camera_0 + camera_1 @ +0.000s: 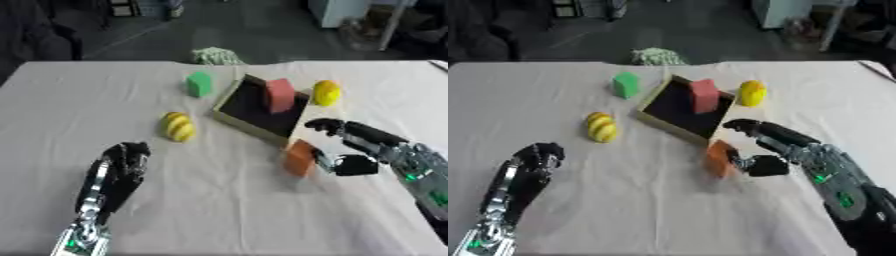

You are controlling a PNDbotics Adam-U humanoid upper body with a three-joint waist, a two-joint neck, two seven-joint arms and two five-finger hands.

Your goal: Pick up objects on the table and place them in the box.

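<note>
A shallow box (229,116) with a black floor sits mid-table, and a red block (280,94) stands inside it. An orange block (300,157) stands on the cloth just in front of the box's near corner. My right hand (354,148) is beside it on the right, open, with the thumb close to the block's side and the fingers reaching over it; nothing is grasped. A green block (199,83) lies left of the box, a yellow striped fruit (178,126) front-left, a yellow round fruit (326,92) right. My left hand (121,170) hovers at lower left, fingers curled, holding nothing.
A white cloth covers the table (219,210). A crumpled pale green-white object (215,56) lies at the far edge behind the box. Dark floor and furniture show beyond the table.
</note>
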